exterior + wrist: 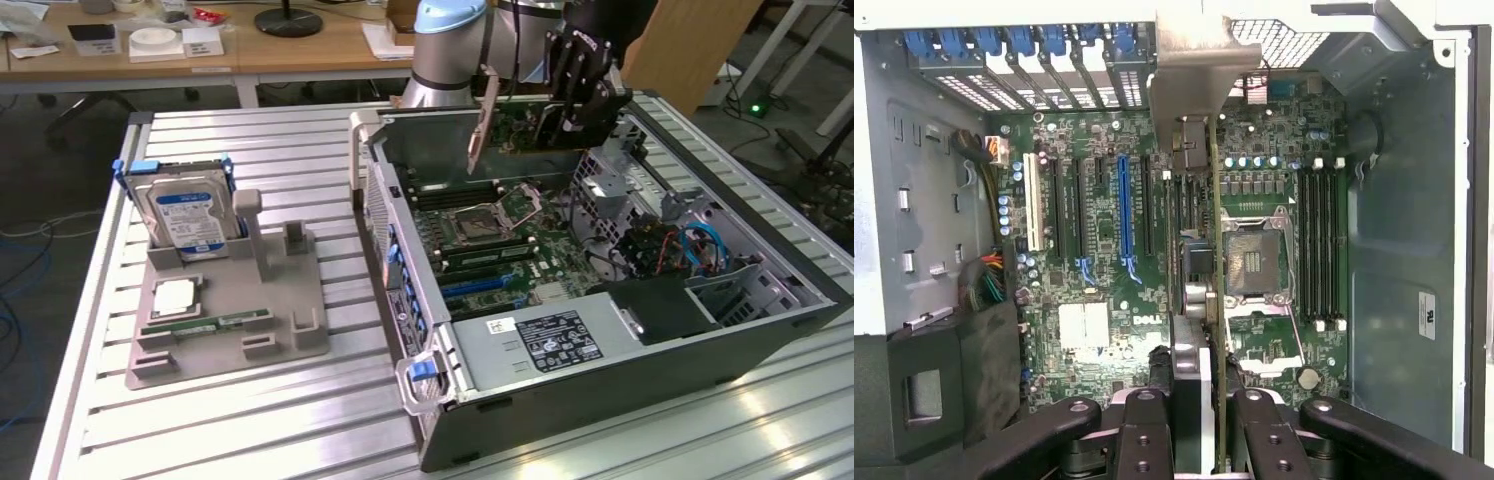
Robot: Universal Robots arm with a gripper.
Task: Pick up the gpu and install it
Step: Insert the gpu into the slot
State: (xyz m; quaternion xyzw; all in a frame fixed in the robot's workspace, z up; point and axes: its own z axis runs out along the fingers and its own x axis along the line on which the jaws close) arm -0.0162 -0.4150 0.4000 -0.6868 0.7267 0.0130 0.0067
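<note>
Gripper (pixel 583 108) clamped on the gpu (pixel 531 128), fingers (pixel 1154 405) pinching the card from both faces. The card hangs on edge in the air over the far end of the open tower case (pixel 747 335), with its silver bracket (pixel 478 128) toward the exterior view's left. It isn't touching the motherboard (pixel 514 245).

Wrist view: the gpu's lower edge runs parallel to the expansion slots. It sits between the slot bank and the CPU socket (pixel 1254 262), offset from the blue slot (pixel 1122 210).

Side panel is off and the board area is open. Cables (pixel 687 248) crowd the exterior view's right. The hard drive (pixel 187 212) stands in the grey fixture (pixel 234 335), well apart.
</note>
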